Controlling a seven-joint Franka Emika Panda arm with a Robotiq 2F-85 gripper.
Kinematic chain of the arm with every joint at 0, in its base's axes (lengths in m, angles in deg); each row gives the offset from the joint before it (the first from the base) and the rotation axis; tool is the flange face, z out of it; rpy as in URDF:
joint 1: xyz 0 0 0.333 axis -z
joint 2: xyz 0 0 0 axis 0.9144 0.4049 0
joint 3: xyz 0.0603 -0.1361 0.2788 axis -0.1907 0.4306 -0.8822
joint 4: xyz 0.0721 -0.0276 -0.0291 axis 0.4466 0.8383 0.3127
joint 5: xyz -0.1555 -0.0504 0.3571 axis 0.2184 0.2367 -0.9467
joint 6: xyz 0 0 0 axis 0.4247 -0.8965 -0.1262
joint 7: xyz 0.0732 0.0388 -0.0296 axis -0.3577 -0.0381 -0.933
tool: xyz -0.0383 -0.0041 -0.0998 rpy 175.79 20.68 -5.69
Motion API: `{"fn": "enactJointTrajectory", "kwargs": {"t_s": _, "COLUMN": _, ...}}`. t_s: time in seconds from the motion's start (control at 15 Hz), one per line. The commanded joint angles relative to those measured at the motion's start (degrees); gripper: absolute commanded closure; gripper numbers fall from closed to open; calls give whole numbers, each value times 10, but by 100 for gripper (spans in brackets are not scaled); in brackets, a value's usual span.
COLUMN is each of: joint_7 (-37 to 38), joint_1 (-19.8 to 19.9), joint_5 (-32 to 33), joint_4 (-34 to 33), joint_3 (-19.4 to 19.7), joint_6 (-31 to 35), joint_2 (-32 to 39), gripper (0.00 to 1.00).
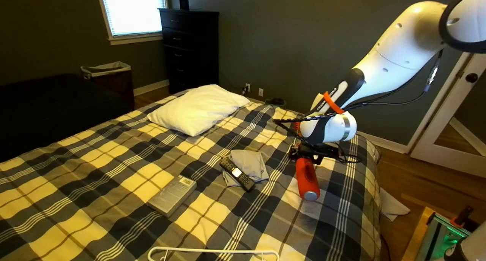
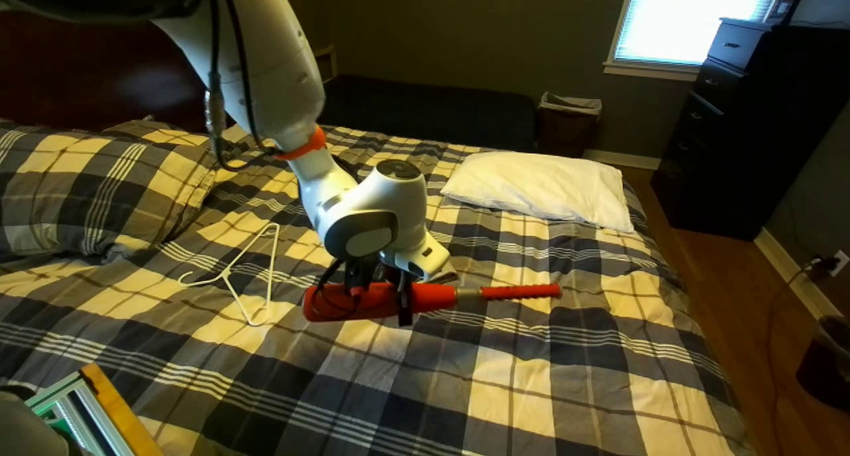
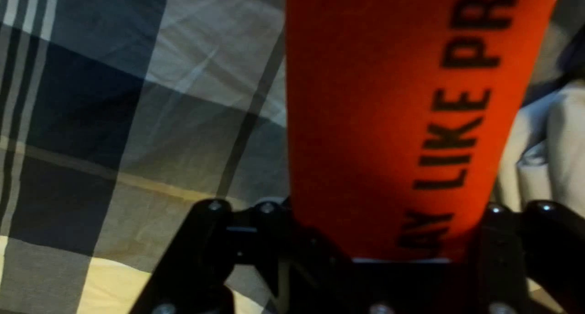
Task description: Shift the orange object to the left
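Observation:
The orange object is a bat-shaped thing with dark lettering, a thick barrel and a thin ridged handle. Its thick end [image 1: 307, 179] points toward the camera in an exterior view, and its full length [image 2: 435, 298] lies sideways in an exterior view. In the wrist view the barrel [image 3: 388, 113] runs up from the jaws. My gripper [image 1: 305, 158] is shut around the barrel, also visible in an exterior view [image 2: 404, 303] and the wrist view [image 3: 388, 234]. The bat seems held above the plaid bed [image 2: 518, 383]; the exact height is unclear. The arm hides part of it.
A black remote [image 1: 237, 173] lies on a grey cloth [image 1: 250, 162] beside the bat. A grey box [image 1: 172, 195] lies farther over. A white pillow [image 1: 199, 109] is at the back. A white hanger [image 2: 229, 273] lies on the bed.

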Motion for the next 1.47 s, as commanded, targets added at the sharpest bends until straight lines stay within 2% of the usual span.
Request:
{"fn": "enactJointTrajectory", "kwargs": {"t_s": 0.0, "joint_7": -21, "joint_1": -52, "joint_5": 39, "joint_4": 113, "joint_3": -11, "joint_6": 8, "joint_2": -119, "gripper": 81}}
{"fn": "enactJointTrajectory", "kwargs": {"t_s": 0.13, "joint_7": -18, "joint_1": -80, "joint_5": 55, "joint_4": 145, "joint_3": -36, "joint_6": -1, "joint_2": -163, "gripper": 81}}
{"fn": "enactJointTrajectory", "kwargs": {"t_s": 0.2, "joint_7": -8, "joint_1": -58, "joint_5": 43, "joint_4": 92, "joint_3": -26, "joint_6": -1, "joint_2": -101, "gripper": 56}}
{"fn": "enactJointTrajectory", "kwargs": {"t_s": 0.33, "joint_7": -8, "joint_1": -76, "joint_5": 49, "joint_4": 122, "joint_3": -43, "joint_6": -1, "joint_2": -138, "gripper": 56}}
{"fn": "enactJointTrajectory", "kwargs": {"t_s": 0.53, "joint_7": -7, "joint_1": -79, "joint_5": 53, "joint_4": 135, "joint_3": -44, "joint_6": -2, "joint_2": -153, "gripper": 56}}
{"fn": "enactJointTrajectory", "kwargs": {"t_s": 0.6, "joint_7": -8, "joint_1": -77, "joint_5": 54, "joint_4": 136, "joint_3": -43, "joint_6": -2, "joint_2": -152, "gripper": 81}}
{"fn": "enactJointTrajectory", "kwargs": {"t_s": 0.73, "joint_7": -59, "joint_1": -68, "joint_5": -18, "joint_4": 116, "joint_3": -97, "joint_6": 35, "joint_2": -142, "gripper": 81}}
{"fn": "enactJointTrajectory", "kwargs": {"t_s": 0.8, "joint_7": -82, "joint_1": -71, "joint_5": -30, "joint_4": 102, "joint_3": -120, "joint_6": 51, "joint_2": -136, "gripper": 81}}
{"fn": "enactJointTrajectory", "kwargs": {"t_s": 1.13, "joint_7": -112, "joint_1": -112, "joint_5": 30, "joint_4": -43, "joint_3": -168, "joint_6": 49, "joint_2": -43, "gripper": 81}}
{"fn": "enactJointTrajectory", "kwargs": {"t_s": 1.33, "joint_7": -171, "joint_1": -81, "joint_5": 1, "joint_4": -152, "joint_3": -223, "joint_6": 45, "joint_2": 47, "gripper": 81}}
{"fn": "enactJointTrajectory", "kwargs": {"t_s": 1.4, "joint_7": -181, "joint_1": -47, "joint_5": -37, "joint_4": -189, "joint_3": -259, "joint_6": 32, "joint_2": 82, "gripper": 81}}
